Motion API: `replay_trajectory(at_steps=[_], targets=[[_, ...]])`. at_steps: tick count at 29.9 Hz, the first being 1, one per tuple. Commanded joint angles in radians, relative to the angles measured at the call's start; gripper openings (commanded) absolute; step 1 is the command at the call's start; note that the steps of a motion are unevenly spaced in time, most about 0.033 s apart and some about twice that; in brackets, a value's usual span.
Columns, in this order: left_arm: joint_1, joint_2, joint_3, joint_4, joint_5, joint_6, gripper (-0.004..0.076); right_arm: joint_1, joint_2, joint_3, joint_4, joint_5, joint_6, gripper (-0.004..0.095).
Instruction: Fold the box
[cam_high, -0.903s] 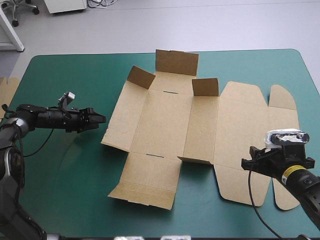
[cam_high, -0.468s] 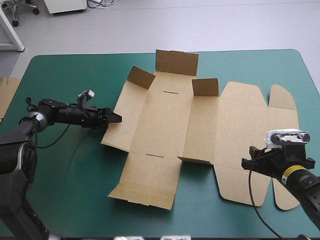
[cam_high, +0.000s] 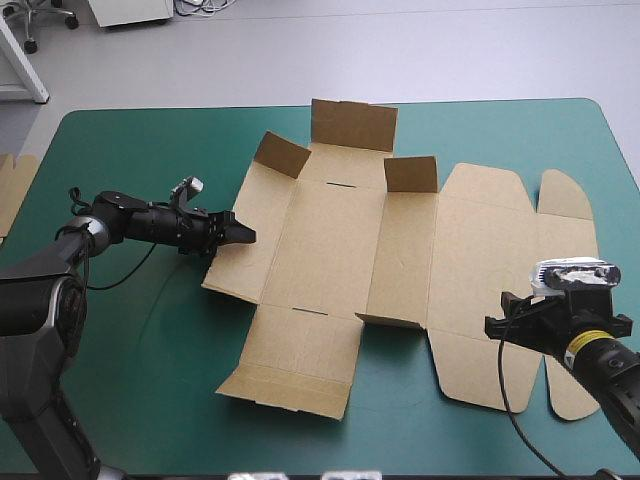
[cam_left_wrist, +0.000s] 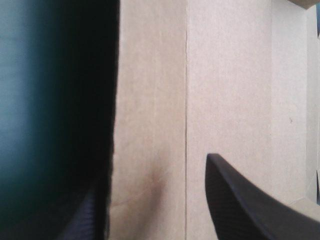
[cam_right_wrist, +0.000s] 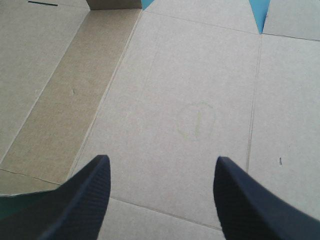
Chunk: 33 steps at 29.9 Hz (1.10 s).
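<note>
Brown board covers the middle of the teal-green worktop (cam_high: 120, 340), where the box (cam_high: 330, 240) lies opened out as a cut sheet, most of its panels flat. Three short flaps (cam_high: 353, 125) along the box's far side stand raised, and its wide lid panel (cam_high: 490, 270), with rounded tabs, stretches flat toward the worktop's right edge. The left tool (cam_high: 243, 235) reaches level across the cover to the box's left side panel, its tips at that panel's outer edge. The wrist view shows its black fingers (cam_left_wrist: 240, 200) spread apart, one over the board and the other by the shadowed edge, with the edge between them; whether either touches the board cannot be told. The right tool (cam_right_wrist: 161, 160) hangs over the near right part of the box, above the lid panel. Its two fingers are held wide, with bare board showing between them and nothing gripped. A faint oval mark (cam_right_wrist: 197, 120) shows on the board just ahead of it. Well left of the box, at the worktop's left edge, a strip of more board (cam_high: 12, 195) shows.
</note>
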<state>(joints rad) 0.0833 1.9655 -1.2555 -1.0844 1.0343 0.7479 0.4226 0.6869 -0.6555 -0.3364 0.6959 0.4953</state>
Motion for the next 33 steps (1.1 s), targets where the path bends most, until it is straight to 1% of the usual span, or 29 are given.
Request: replay_trajectory(at_steps=[1, 4, 11, 14, 19, 23, 26, 29, 33], targets=[[-0.010, -0.036, -0.018, 0.002, 0.051, -0.015, 0.0354, -0.003, 0.002, -0.035, -0.047, -0.053, -0.002, 0.0567], [-0.014, -0.036, -0.018, 0.002, 0.038, -0.017, 0.0298, -0.003, 0.002, -0.035, -0.057, -0.053, -0.002, 0.0558], [-0.017, -0.036, -0.018, -0.026, -0.033, -0.019, 0.0098, -0.003, 0.002, -0.035, -0.057, -0.057, 0.006, 0.0549], [-0.028, -0.036, -0.018, -0.012, -0.048, -0.007, 0.0045, -0.003, 0.002, -0.035, -0.059, -0.057, 0.006, 0.0543], [-0.055, -0.036, -0.018, -0.014, -0.077, 0.023, -0.0006, -0.003, 0.002, -0.035, -0.068, -0.061, 0.006, 0.0534], [-0.055, -0.036, -0.027, 0.002, -0.081, 0.027, -0.0010, -0.003, 0.002, -0.035, -0.068, -0.067, 0.006, 0.0534], [-0.055, -0.036, -0.043, 0.072, -0.074, 0.053, -0.0010, -0.003, 0.002, -0.035, -0.071, -0.068, 0.006, 0.0534], [-0.055, -0.036, -0.069, 0.105, -0.031, 0.052, -0.0010, -0.003, 0.002, -0.035, -0.072, -0.068, 0.006, 0.0534], [-0.055, -0.036, -0.135, 0.137, 0.065, 0.063, -0.0010, -0.003, 0.002, -0.035, -0.074, -0.076, 0.006, 0.0530]])
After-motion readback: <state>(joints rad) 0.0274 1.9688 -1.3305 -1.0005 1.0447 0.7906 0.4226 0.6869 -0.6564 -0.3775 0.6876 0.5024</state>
